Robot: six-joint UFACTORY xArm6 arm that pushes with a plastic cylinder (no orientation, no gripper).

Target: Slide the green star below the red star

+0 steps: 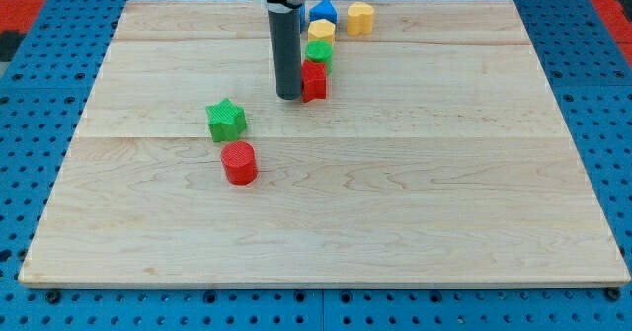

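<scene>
The green star [226, 120] lies left of the board's middle. Just below it, nearly touching, stands a red cylinder [239, 163]. The red star [314, 80] sits near the top centre, partly behind my rod. My tip [288, 96] rests on the board right against the red star's left side, about 65 px to the right of and above the green star.
A column of blocks runs up from the red star: a green block [319, 53], a yellow block [321, 32], a blue block [323, 13]. A yellow heart [360, 18] sits to their right near the top edge. The wooden board [444, 173] lies on a blue pegboard.
</scene>
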